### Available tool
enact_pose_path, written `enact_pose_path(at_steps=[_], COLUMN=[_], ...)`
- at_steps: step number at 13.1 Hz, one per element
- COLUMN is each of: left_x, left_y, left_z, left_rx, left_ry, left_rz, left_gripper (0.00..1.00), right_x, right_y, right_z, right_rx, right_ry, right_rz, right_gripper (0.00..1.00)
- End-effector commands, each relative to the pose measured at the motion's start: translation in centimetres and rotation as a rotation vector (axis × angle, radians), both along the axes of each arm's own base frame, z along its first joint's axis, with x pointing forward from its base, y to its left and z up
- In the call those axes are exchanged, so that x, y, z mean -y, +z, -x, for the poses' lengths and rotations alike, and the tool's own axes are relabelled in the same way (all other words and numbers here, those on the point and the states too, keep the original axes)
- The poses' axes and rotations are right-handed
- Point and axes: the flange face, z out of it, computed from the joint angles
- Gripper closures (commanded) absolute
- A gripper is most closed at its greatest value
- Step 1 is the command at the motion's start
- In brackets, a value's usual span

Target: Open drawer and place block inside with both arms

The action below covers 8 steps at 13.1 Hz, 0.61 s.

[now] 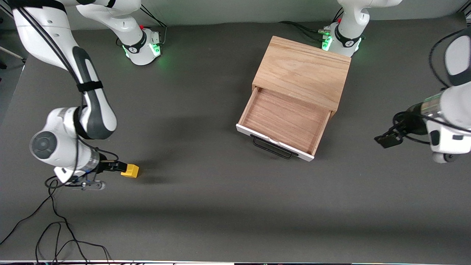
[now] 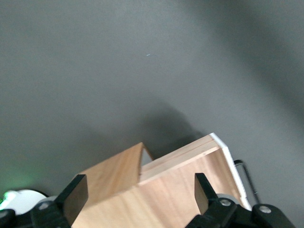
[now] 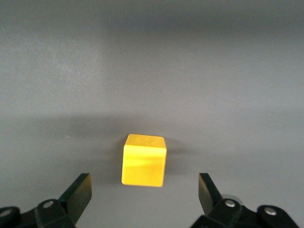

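Observation:
The drawer (image 1: 285, 119) stands pulled out of the light-wood cabinet (image 1: 303, 71), with nothing in it; its white front panel and black handle (image 1: 274, 147) face the front camera. The yellow block (image 1: 130, 170) lies on the table toward the right arm's end. My right gripper (image 1: 118, 166) is still well above the block and open; in the right wrist view the block (image 3: 144, 160) sits at the fingertip line of the right gripper (image 3: 144, 190), with gaps on both sides. My left gripper (image 1: 383, 140) is open and moving, beside the drawer toward the left arm's end; from the left gripper (image 2: 141, 192) I see the cabinet (image 2: 114, 175) and the drawer's side (image 2: 190, 180).
Loose black cables (image 1: 55, 228) lie on the table nearer to the front camera than the right gripper. The two green-lit arm bases (image 1: 145, 46) (image 1: 340, 40) stand along the table's edge, the left arm's base right beside the cabinet.

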Motion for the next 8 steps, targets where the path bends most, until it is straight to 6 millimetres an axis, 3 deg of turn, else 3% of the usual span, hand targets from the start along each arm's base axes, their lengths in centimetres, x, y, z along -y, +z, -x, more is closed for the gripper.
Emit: enact_pose_path(at_steps=[1,3,6,7,8], left_x=[-2.9,-3.3,-3.7,-3.7,-3.7], left_y=[0.6,1.4,2.4,2.8,3.1], left_z=[3.9,5.2,5.5,5.4,5.6], left_rx=[-0.001,0.015,0.077,0.103,0.114], left_ry=[-0.127,-0.198,-0.326,-0.406,-0.499], left_rz=[0.026,0.020,-0.013,-0.008,0.001], left_gripper=[0.00,0.00,0.00,0.00,0.00], right_x=[-0.4,-0.2,0.0,0.0,0.1], right_y=[-4.2,-6.3,-7.2,-7.2,-7.2], right_z=[1.6,1.8,1.9,1.9,1.9], right_rx=[0.035,0.042,0.028,0.028,0.025], right_ry=[-0.008,-0.008,-0.010,-0.005,-0.001], right_rz=[0.001,0.006,0.009,0.009,0.009], right_gripper=[0.00,0.00,0.00,0.07,0.21])
